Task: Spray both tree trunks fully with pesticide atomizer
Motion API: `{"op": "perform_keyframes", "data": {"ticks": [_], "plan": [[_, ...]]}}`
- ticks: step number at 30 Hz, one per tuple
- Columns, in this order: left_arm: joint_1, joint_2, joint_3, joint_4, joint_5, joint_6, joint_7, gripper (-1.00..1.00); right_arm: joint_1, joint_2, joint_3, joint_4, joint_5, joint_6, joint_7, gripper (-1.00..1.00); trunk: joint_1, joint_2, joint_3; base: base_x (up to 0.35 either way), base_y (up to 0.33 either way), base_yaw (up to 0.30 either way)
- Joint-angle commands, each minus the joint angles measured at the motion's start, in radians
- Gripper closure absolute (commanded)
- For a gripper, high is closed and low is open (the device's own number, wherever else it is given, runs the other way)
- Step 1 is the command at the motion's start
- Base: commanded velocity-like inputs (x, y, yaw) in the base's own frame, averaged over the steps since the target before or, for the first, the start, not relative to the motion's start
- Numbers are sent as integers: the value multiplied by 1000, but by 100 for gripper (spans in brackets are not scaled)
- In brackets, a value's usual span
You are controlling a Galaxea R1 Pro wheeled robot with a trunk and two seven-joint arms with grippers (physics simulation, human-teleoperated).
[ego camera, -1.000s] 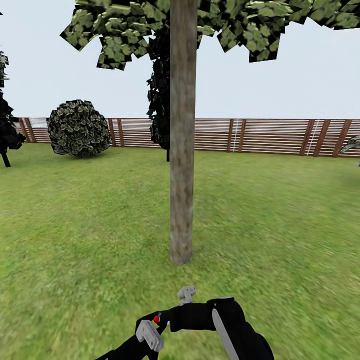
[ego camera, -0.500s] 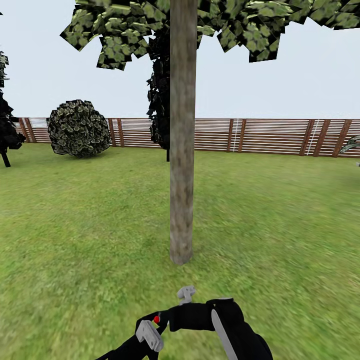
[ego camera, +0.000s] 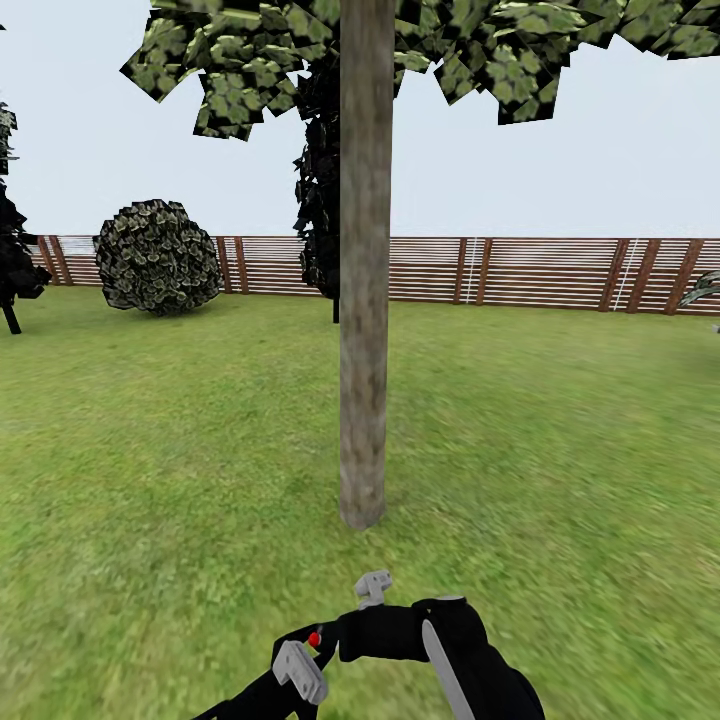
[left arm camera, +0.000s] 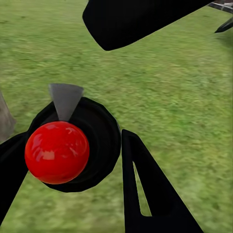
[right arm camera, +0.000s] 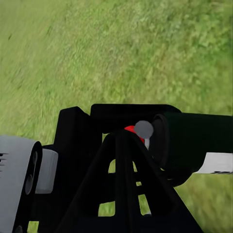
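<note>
My left fingers sit clenched on either side of the pesticide atomizer, pressed against the round black end of it. A glossy red ball sits on that end, with a small grey cone just beside it.

On the right wrist camera one of my right fingers lies across the sprayer's black body, and the white mark shows at the middle right of that frame. From these pictures I cannot tell whether that pair is clamped or loose.

From the head camera, the atomizer hangs low in the centre of the frame, above the grass, with my right wrist's grey camera on the side toward the tree trunk. The trunk stands just beyond it, upright in the middle of the frame, mottled grey-brown, and I see no white specks on it. Blocky green leaves fill the top edge.

The lawn spreads all round. A slatted brown fence runs across the back, with a round bush in front of it at the left. A dark, near-black tree stands behind the trunk.
</note>
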Motion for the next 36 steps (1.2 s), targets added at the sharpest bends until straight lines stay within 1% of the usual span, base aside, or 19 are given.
{"op": "perform_keyframes", "data": {"ticks": [1, 36], "plan": [[0, 1, -2, 0, 0, -5, 0, 100, 0, 0, 0, 0, -10, 8, -4, 100, 0, -1, 0, 0, 0, 0], [15, 3, -2, -25, 0, -5, 0, 100, 0, 2, 1, 6, -10, 8, -6, 100, 0, -1, 0, 0, 0, 0]]}}
